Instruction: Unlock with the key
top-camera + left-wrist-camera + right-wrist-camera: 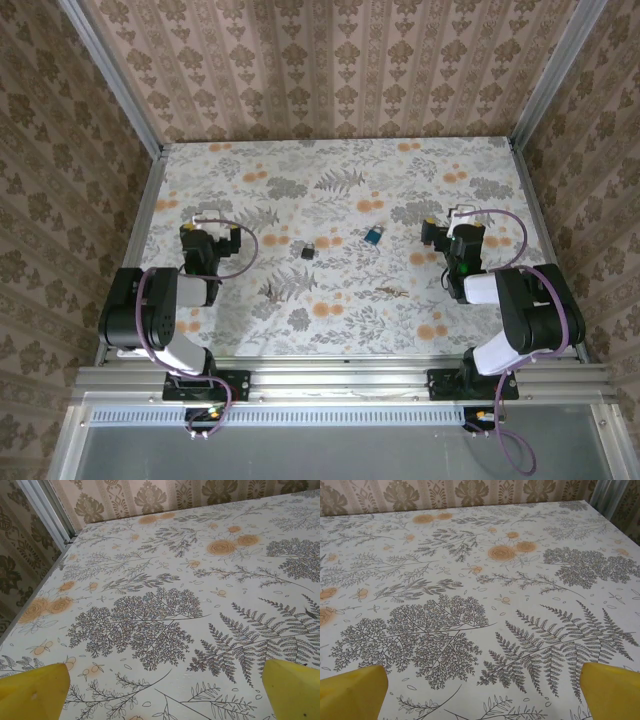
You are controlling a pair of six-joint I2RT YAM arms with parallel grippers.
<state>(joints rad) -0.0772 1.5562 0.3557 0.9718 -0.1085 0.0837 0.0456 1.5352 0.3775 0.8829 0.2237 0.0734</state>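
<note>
Patterned wallpaper closes in three sides of a table [200, 170] covered with a fern-and-rose print. The key [308, 252] lies flat near the middle of it, a thin brass-coloured sliver in the overhead view, roughly midway between the two arms and a little nearer the right one. Just beyond it to the left sits the blue padlock [373, 236], apart from the key and not touching it.

The left gripper [212, 235] rests low over the table to the left of the key. Its yellow fingers [32, 692] stand wide apart with nothing between them. The right gripper [447, 232] is likewise spread wide and empty on the far side of the padlock, and its fingers [350, 692] frame bare tabletop.

The key looks light, stiff and thin, so it will likely slide or spin if nudged and will be awkward to lift off a flat surface. The head seems the best place to pinch, leaving the blade free for the lock. At this size I cannot make out the ring or which way the blade points. The padlock is small too and would probably skid unless the other arm steadies it. Only a small black padlock lies between the left gripper and the two items. The busy print is the main nuisance, since it hides small thin things.
</note>
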